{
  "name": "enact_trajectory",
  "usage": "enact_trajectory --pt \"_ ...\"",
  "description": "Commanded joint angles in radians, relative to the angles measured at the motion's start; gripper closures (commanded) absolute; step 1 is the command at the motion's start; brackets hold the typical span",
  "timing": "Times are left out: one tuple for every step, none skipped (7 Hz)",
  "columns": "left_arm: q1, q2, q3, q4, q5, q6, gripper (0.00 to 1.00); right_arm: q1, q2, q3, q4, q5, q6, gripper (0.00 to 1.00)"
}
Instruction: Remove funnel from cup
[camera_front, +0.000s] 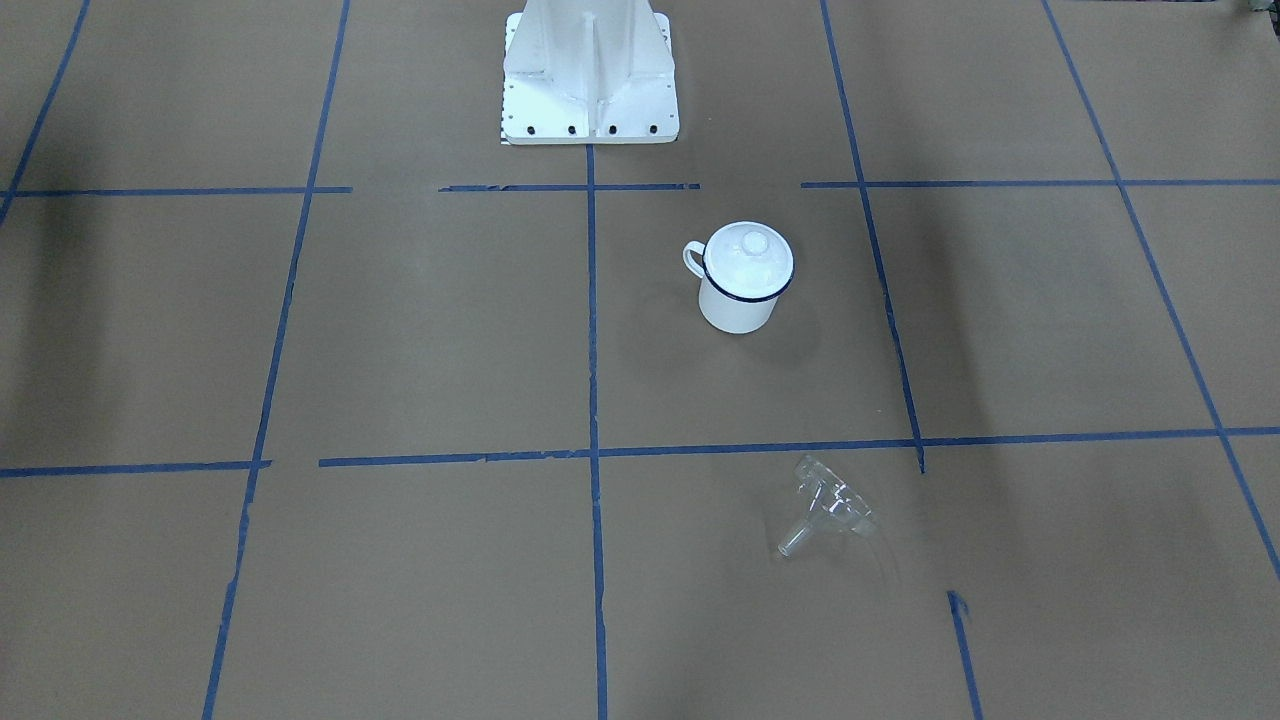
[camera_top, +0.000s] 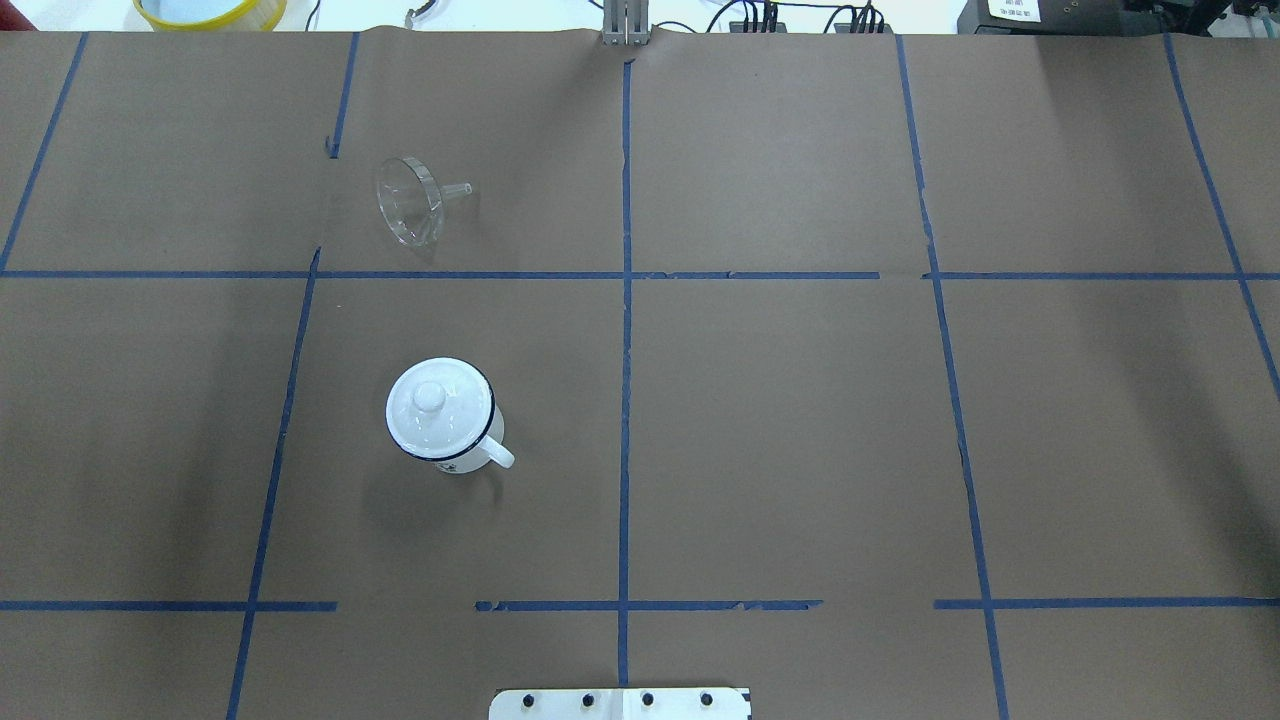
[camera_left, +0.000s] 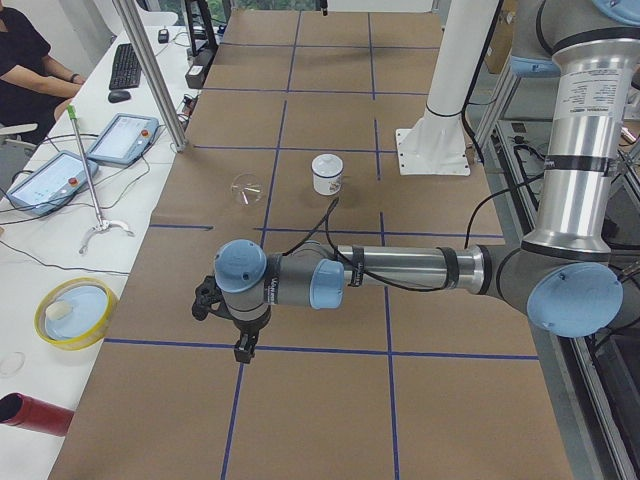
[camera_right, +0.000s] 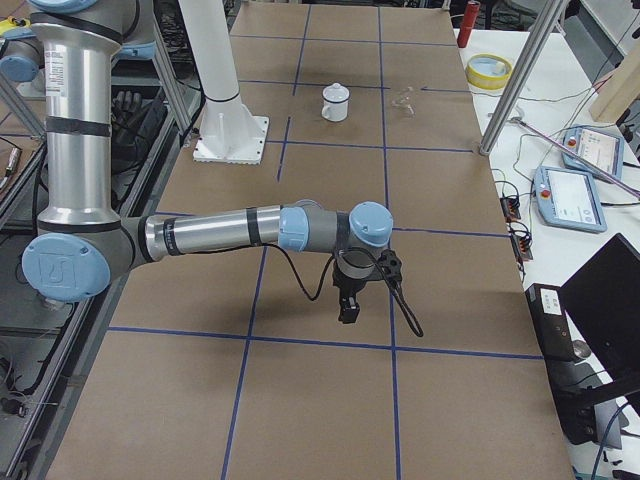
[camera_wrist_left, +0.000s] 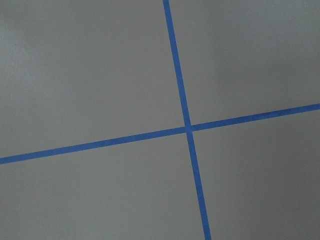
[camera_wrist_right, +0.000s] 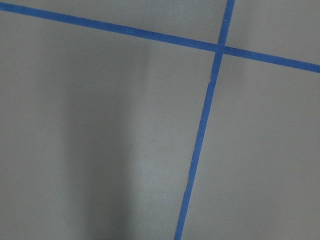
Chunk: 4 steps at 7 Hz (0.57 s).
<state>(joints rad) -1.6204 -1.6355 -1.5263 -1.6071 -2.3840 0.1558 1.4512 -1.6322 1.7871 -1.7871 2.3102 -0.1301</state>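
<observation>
Funnel: the funnel lies on its side on the desk, out of the cup and well apart from it. It is on the robot's left, farther from the base, with its spout toward the desk's middle.
Cup: the cup stands upright, nearer the base, with a tape line between it and the funnel.
Lid: a white knobbed lid sits on the cup's mouth.
Left gripper: the left gripper hangs over the desk, pointing down, far from both things. I cannot tell whether it is open or closed.
Right gripper: the right gripper hangs over the desk's other end, pointing down. Its state cannot be told either.
Wrist views: only desk and crossing tape.
</observation>
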Motion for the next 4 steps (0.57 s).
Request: enact_trajectory --pt "0.002 -0.012 -0.014 0.096 0.0 0.004 0.0 0.0 0.0 0.0 0.0 0.0 0.001 0.0" --pt "0.002 -0.012 -0.014 0.093 0.0 0.005 0.0 0.0 0.0 0.0 0.0 0.0 0.001 0.0" --pt "0.002 -0.012 -0.017 0.095 0.0 0.005 0.0 0.0 0.0 0.0 0.0 0.0 0.001 0.0" --pt "0.002 -0.013 -0.012 0.093 0.0 0.005 0.0 0.0 0.0 0.0 0.0 0.0 0.001 0.0"
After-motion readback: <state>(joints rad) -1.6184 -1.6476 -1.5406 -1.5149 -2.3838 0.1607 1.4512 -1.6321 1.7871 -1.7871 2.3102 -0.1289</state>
